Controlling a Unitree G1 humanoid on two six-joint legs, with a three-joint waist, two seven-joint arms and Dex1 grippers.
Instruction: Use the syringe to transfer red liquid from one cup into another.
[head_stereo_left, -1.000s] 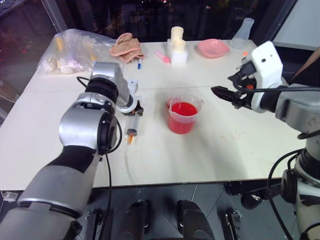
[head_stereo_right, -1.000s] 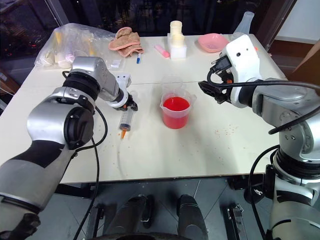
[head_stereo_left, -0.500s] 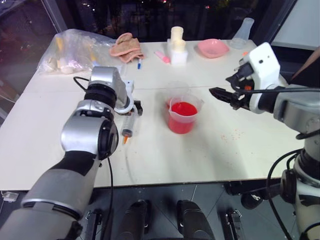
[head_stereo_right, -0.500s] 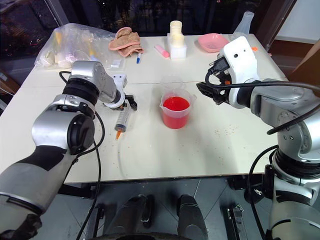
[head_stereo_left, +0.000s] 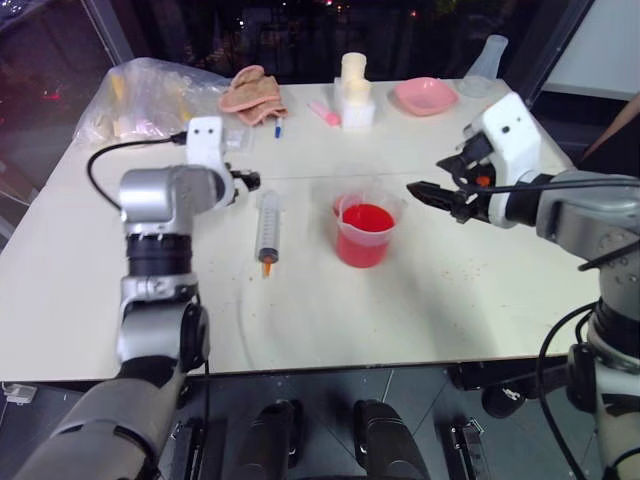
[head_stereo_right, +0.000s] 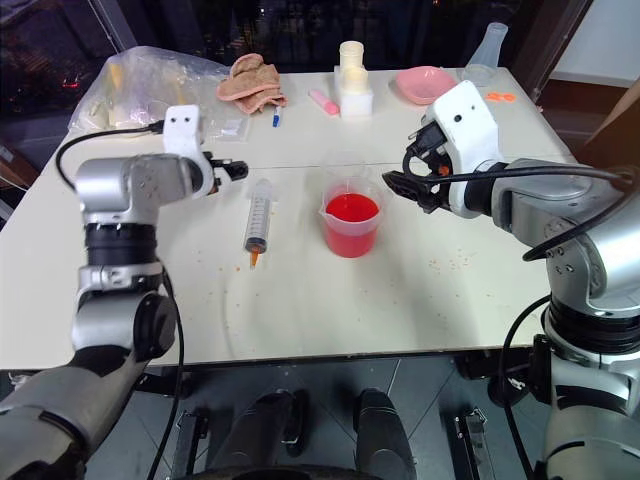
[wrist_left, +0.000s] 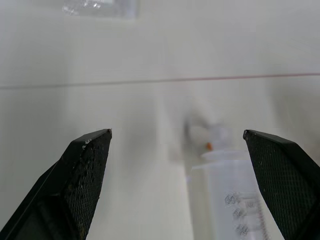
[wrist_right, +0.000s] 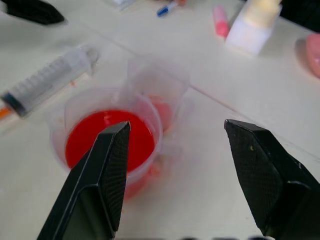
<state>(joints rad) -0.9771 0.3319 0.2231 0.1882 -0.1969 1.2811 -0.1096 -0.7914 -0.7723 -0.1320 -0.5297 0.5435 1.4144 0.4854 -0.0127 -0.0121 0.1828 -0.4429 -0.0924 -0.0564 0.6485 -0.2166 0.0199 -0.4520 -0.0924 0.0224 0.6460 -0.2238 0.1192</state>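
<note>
The syringe (head_stereo_right: 256, 217) lies flat on the white surface (head_stereo_right: 400, 300), orange tip toward the near edge, free of both pincers. The left pincer (head_stereo_right: 230, 171) hovers just beside the plunger end with its fingers spread wide, holding nothing. The beaker (head_stereo_right: 351, 221) of red liquid (head_stereo_right: 351, 208) stands upright to the right of the syringe, with the colourless clear cup (head_stereo_right: 344, 165) directly behind it, touching or nearly so. The right pincer (head_stereo_right: 398, 186) hangs just right of the beaker rim, fingers apart and empty.
</note>
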